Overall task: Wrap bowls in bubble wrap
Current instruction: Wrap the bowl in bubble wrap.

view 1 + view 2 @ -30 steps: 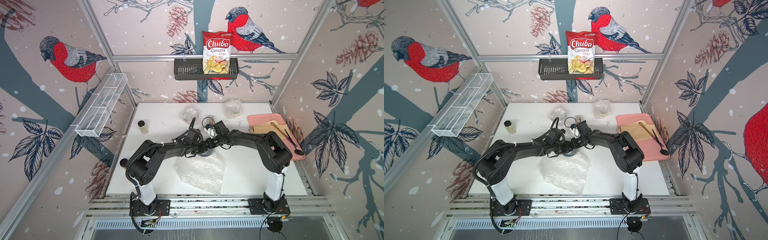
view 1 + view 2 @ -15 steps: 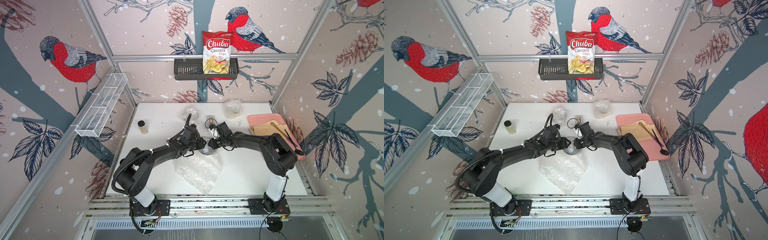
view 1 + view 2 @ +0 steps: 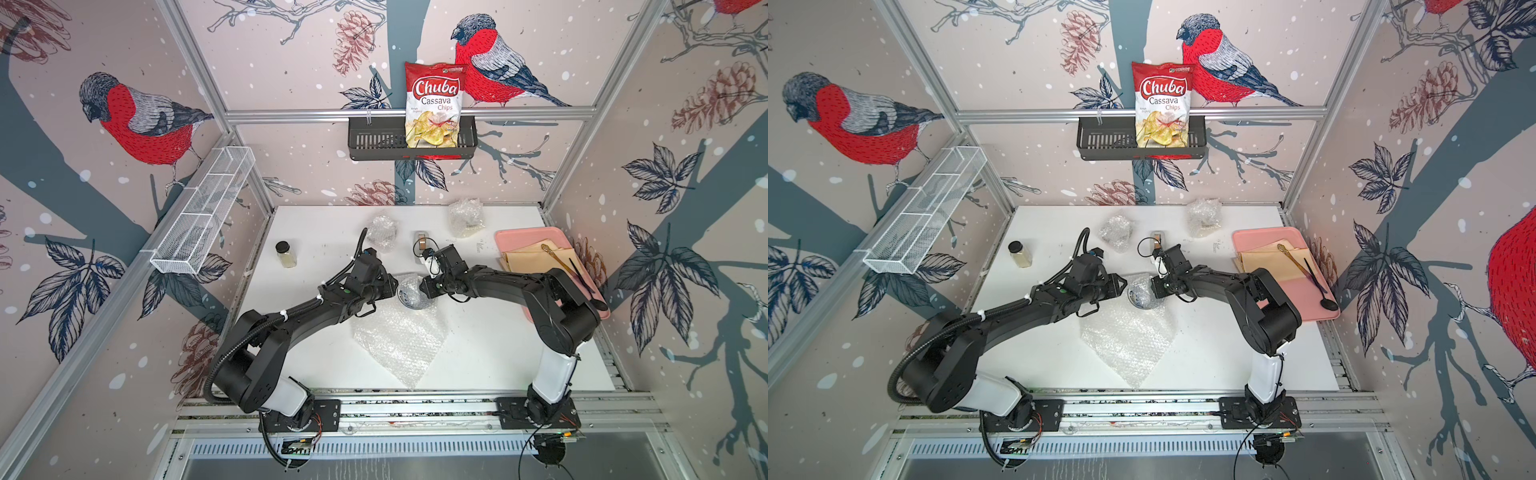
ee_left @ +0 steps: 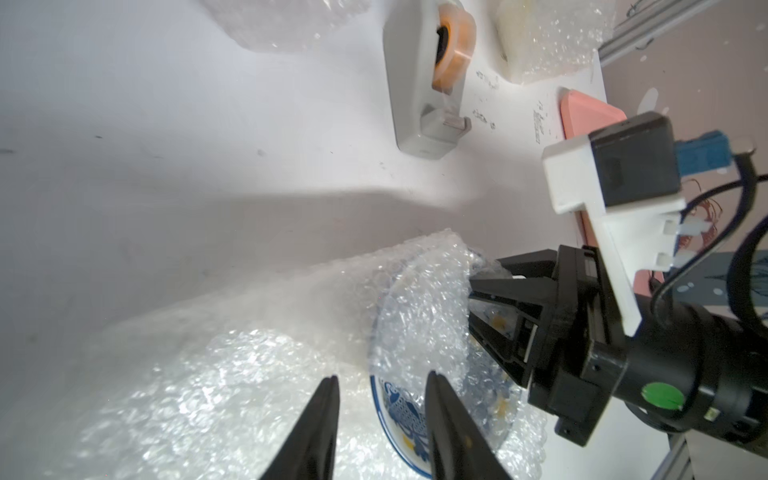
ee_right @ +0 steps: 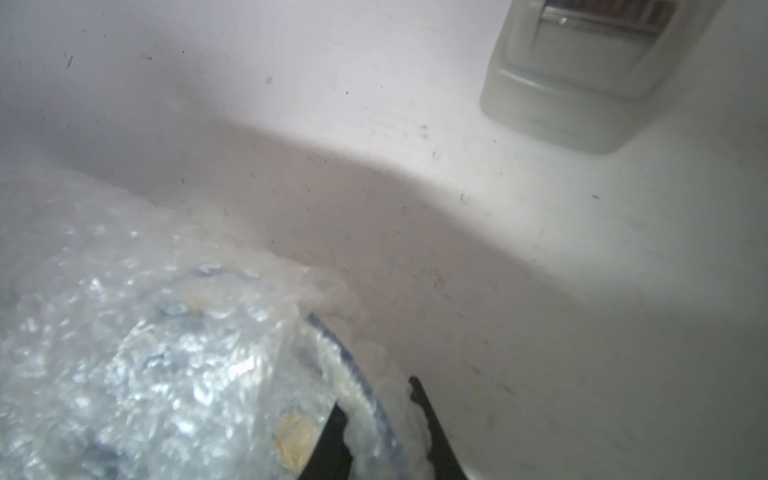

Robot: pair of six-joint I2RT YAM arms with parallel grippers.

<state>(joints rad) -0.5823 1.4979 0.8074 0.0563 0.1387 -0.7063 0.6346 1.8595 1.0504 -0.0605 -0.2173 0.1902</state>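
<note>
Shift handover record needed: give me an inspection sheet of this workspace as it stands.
Surface: white table, small marks, no spills seen.
Job's things: blue-and-yellow bowl on bubble wrap sheet, partly covered; two bubble-wrapped bundles at back.
Clutter: tape dispenser, glass jar, pink tray holding tan paper, gold utensil, black spoon.
Grippers: left gripper jaws open over wrap; right gripper jaws closed on bowl rim and wrap.
Cables: corrugated hose along left arm, thin loop at right wrist; no snag seen.
Surroundings: chips bag in black basket; white wire shelf.

Bowl at the far end of the wrap, middle of the surface, partly under a flap. Left pincer just beside it, right pincer at its opposite rim.
</note>
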